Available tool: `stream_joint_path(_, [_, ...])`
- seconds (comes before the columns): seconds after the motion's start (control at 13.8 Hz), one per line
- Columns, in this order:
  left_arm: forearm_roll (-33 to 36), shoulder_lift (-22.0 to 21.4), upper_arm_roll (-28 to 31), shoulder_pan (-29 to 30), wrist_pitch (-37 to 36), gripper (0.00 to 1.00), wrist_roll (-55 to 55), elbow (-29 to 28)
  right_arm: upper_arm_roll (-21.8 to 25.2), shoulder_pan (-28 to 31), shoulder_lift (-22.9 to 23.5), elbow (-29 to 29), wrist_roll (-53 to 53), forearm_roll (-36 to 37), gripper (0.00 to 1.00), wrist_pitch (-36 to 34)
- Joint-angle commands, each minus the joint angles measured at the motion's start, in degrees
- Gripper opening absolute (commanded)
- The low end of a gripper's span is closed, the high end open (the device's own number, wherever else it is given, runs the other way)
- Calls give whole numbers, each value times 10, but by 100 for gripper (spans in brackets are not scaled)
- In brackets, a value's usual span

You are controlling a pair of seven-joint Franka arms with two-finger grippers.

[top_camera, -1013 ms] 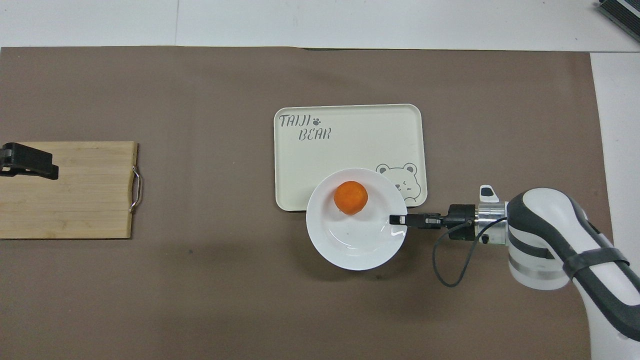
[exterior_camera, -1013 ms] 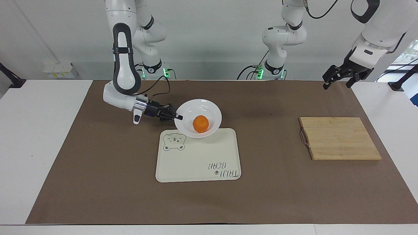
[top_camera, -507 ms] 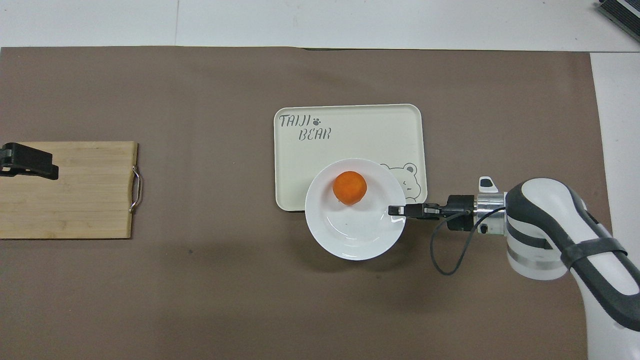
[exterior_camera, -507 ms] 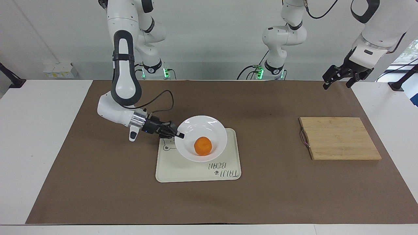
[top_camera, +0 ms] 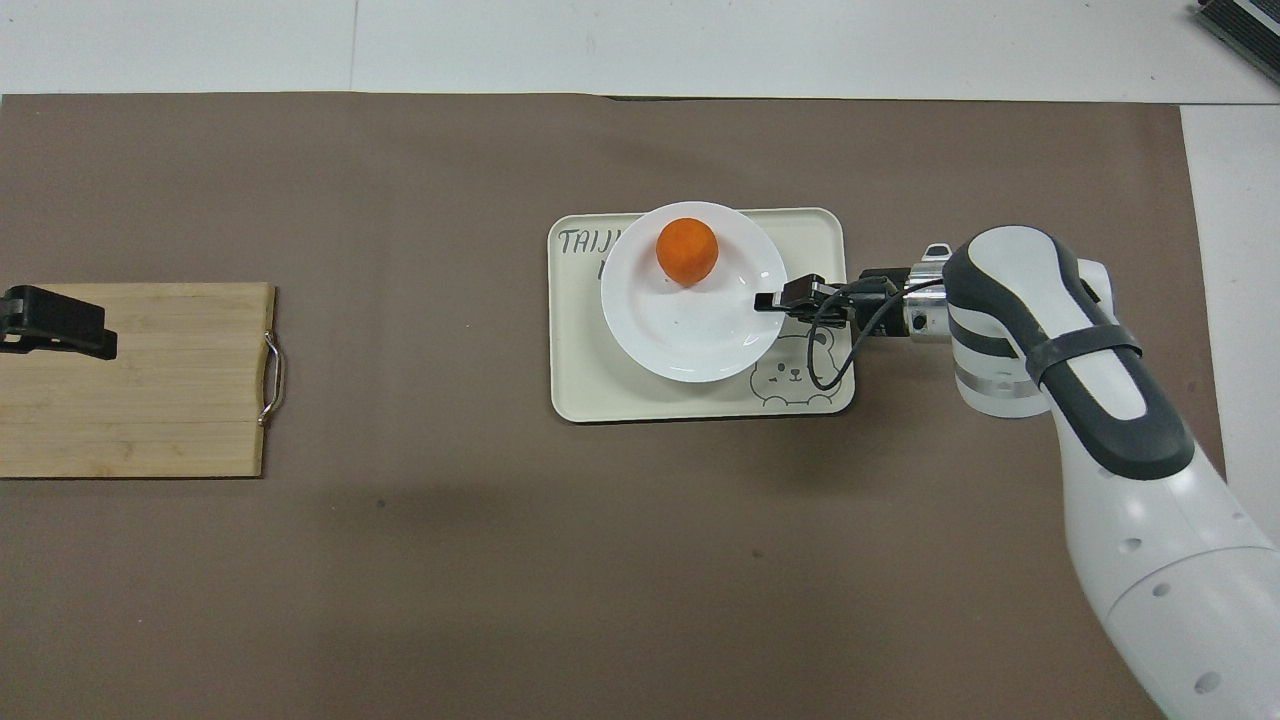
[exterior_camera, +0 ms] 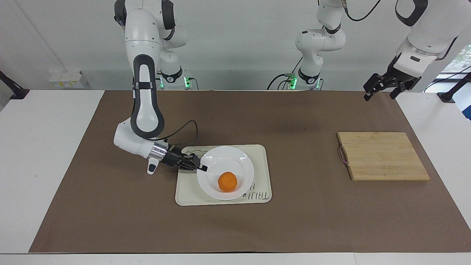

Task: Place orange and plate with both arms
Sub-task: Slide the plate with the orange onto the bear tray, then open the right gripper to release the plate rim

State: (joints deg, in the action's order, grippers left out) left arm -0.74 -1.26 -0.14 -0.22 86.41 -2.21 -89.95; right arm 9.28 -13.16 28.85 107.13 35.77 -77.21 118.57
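The white plate (exterior_camera: 225, 162) (top_camera: 690, 320) is over the cream bear tray (exterior_camera: 187, 193) (top_camera: 640, 395), with the orange (exterior_camera: 227, 182) (top_camera: 687, 250) lying in it on the side away from the robots. My right gripper (exterior_camera: 201, 168) (top_camera: 768, 300) is shut on the plate's rim at the side toward the right arm's end of the table. I cannot tell whether the plate rests on the tray. My left gripper (exterior_camera: 379, 96) (top_camera: 55, 322) hangs open and empty, high over the wooden cutting board's outer end, and waits.
A wooden cutting board (exterior_camera: 382, 156) (top_camera: 140, 380) with a metal handle lies toward the left arm's end of the table. A brown mat (exterior_camera: 110, 206) covers the table. The white bases of my two arms (exterior_camera: 316, 44), with green lights, stand at the robots' end.
My right gripper has carried the plate with the orange away from the robots and lower, from the tray's nearer edge to over its middle. The left arm has not moved.
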Motion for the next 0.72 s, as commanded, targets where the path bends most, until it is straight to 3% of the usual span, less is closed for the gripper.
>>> stream_joint_path(0.0, [3,-3,-1,2,-8,100,-5,-1,-2,2,-27,43,23,7,0,-2])
stream_joint_path(0.29, [3,-3,-1,2,-8,100,-6,-1,-1,2,-38,70,41,9,1,3])
stream_joint_path(0.36, [3,-3,-1,2,-8,100,-5,-1,-1,2,-37,69,39,21,42,7])
stream_joint_path(0.51, [3,-3,-1,2,-8,100,-5,-1,-1,3,-34,62,33,39,92,13])
stream_joint_path(0.58, [3,-3,-1,2,-8,100,-6,-1,-1,6,-35,56,32,41,100,14])
stream_joint_path(0.65, [3,-3,-1,2,-8,100,-6,-1,4,4,-38,49,31,54,100,14])
